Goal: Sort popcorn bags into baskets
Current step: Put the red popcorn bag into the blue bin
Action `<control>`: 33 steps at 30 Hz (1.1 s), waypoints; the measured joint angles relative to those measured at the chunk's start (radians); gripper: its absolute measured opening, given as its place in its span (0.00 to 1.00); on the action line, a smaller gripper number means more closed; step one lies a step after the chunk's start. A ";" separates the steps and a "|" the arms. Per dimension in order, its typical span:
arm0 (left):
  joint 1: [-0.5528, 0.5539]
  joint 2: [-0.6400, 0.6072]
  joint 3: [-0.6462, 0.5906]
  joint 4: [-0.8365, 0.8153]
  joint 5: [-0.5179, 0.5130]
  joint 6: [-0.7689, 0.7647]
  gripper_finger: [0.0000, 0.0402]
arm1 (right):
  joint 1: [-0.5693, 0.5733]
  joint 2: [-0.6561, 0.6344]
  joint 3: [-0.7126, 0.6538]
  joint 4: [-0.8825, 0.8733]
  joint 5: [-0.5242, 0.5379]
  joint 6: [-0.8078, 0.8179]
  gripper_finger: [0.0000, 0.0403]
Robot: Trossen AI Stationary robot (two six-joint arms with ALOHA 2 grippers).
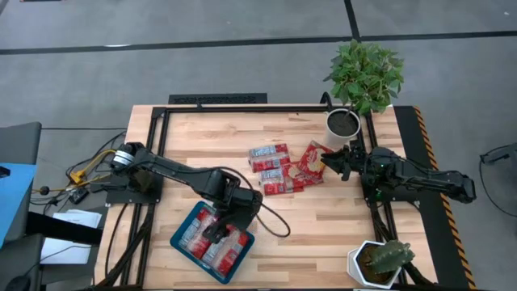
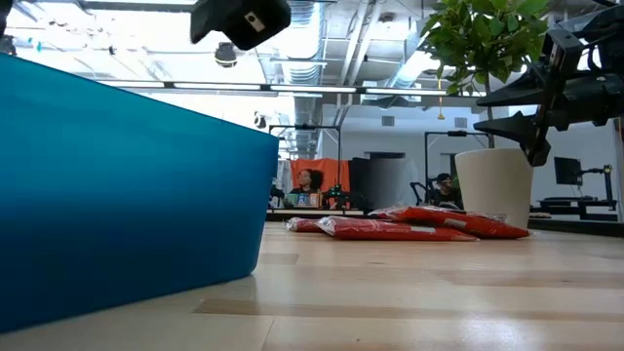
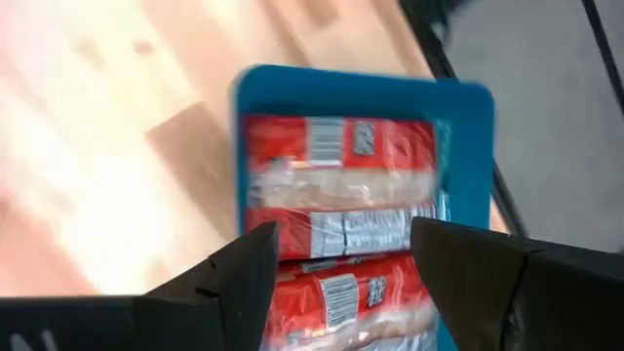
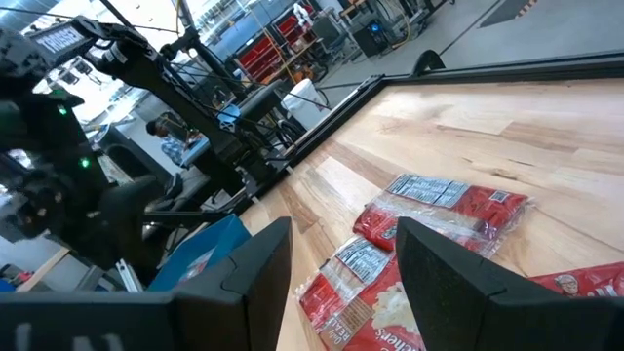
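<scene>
The teal-blue tray (image 1: 182,242) sits near the table's near edge, left of centre, with several red popcorn packets (image 1: 212,239) lying flat inside. My left gripper (image 1: 223,229) hovers open over them; the left wrist view shows its fingers (image 3: 341,263) above the packets (image 3: 336,161) and the tray rim (image 3: 361,83). Several more red packets (image 1: 279,168) lie flat on the wood at mid-table, also seen in the low view (image 2: 409,226). My right gripper (image 1: 329,162) is open, raised just right of them; the right wrist view shows the packets (image 4: 448,200) beyond its fingers (image 4: 341,263).
A white pot with a leafy plant (image 1: 346,121) stands just beyond the right gripper at the far right. A white pot with a cactus (image 1: 380,260) stands at the near right corner. Black frame rails (image 1: 218,100) edge the table. Bare wood lies between the tray and the loose packets.
</scene>
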 joint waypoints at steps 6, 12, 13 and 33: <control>0.151 -0.001 0.040 0.019 -0.183 -0.329 0.54 | 0.000 0.000 0.000 0.000 0.000 0.000 0.53; 0.340 -0.008 0.018 0.140 -0.376 -0.599 0.53 | 0.000 0.000 0.000 0.000 0.000 0.012 0.53; 0.370 -0.008 -0.002 0.171 -0.389 -0.640 0.53 | 0.000 0.000 0.000 0.000 0.000 0.015 0.53; 0.571 -0.004 -0.511 0.741 -0.461 -1.236 0.53 | -0.001 0.000 0.000 -0.001 0.001 0.026 0.53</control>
